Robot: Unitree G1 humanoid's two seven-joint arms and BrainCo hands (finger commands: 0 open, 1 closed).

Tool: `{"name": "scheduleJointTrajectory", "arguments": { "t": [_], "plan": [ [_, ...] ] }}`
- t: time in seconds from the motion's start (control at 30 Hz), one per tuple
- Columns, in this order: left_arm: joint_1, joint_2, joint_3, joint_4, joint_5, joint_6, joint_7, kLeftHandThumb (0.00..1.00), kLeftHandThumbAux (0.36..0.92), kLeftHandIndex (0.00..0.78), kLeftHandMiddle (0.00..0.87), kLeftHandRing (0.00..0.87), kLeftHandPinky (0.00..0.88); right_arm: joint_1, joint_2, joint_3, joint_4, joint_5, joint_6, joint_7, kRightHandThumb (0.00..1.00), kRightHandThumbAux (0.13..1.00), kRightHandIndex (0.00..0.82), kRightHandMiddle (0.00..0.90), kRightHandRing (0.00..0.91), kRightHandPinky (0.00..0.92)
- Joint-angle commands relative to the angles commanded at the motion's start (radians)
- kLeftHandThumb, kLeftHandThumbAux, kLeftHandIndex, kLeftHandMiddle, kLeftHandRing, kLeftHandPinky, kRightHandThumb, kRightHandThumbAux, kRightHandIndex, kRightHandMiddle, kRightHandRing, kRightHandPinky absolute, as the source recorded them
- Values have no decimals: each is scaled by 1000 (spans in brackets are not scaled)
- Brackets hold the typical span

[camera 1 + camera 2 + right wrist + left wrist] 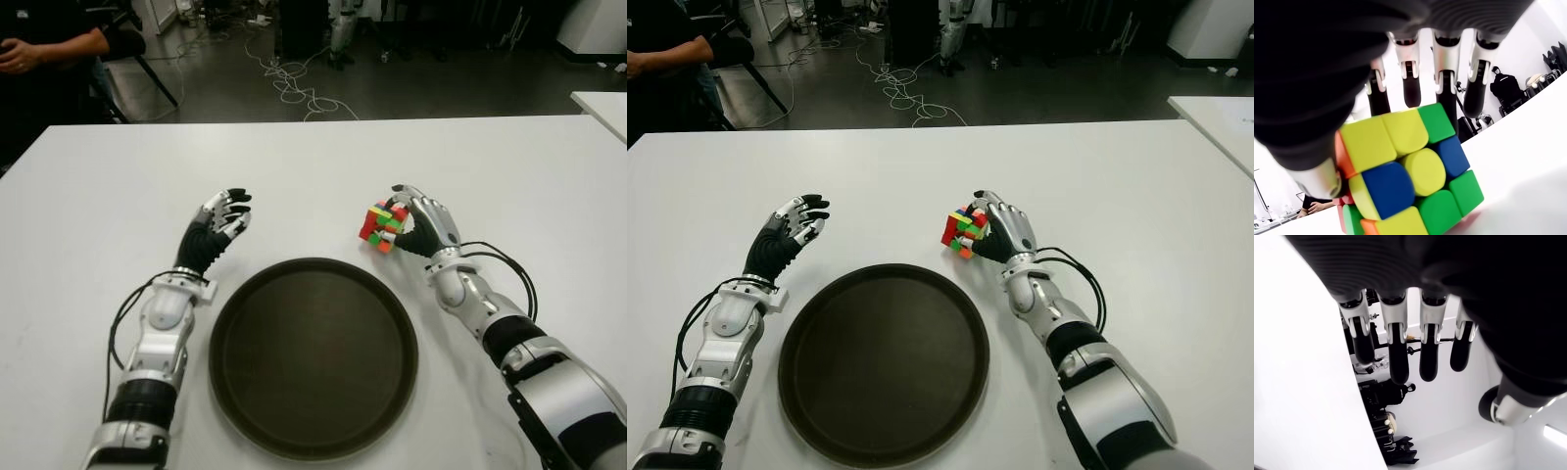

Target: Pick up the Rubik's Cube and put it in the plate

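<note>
A wide white table [118,186] fills most of the head views, and sitting low in the middle of the frame is a round dark brown plate [313,357] with a raised rim, nothing lying in it. Above and to the right of the plate's rim, the multicoloured Rubik's Cube [382,226] sits tilted in the right hand [423,224], whose fingers curl over the top while the thumb presses from the side. In the right wrist view the cube [1408,171] shows yellow, blue, green and orange tiles close up, the fingers [1442,63] reaching down behind it. Its lower corner looks very near the tabletop, though I cannot tell whether it touches or is just clear.

The left hand [220,223] shows left of the plate's upper edge, fingers loosely extended and holding nothing; its wrist view shows the four fingers [1398,357] hanging apart with white table beside them and dark equipment beyond. A black cable [122,323] loops beside the left forearm, and another loops by the right forearm.

Between the cube and the plate there is only bare table, and the rim is the one raised edge in that gap. The table's far edge runs across the upper part of the frame; beyond it lies a dark floor with tangled white cords [294,88]. A person's arm [39,49] shows at the upper left corner, cut off by the frame. A second white table's corner [602,108] shows at the upper right.
</note>
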Motion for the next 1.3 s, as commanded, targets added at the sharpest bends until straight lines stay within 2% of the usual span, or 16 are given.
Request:
{"name": "scheduleJointTrajectory", "arguments": {
  "t": [0.23,0.57,1.1,1.17,1.3],
  "plan": [
    [-4,-2,0,8,0,-9,2,257,557,225,235,223,175,-1,0,-1,0,3,2,-5,689,734,417,445,466,480],
    [-8,-1,-2,19,-1,-23,0,271,570,250,226,199,129,-1,1,-7,5,9,-5,-16,690,733,416,420,436,460],
    [-14,-2,1,34,-12,-38,-9,258,558,232,236,218,148,-6,2,-9,10,12,-3,-13,689,733,417,417,428,448],
    [-13,-2,2,33,-12,-38,-7,261,564,233,234,213,138,-7,-1,-14,7,14,-11,-22,689,733,416,394,406,431],
    [-13,-2,3,33,-13,-36,-7,259,561,224,237,218,151,-7,-7,-22,-10,17,-28,-38,689,733,417,408,426,450]
  ]
}}
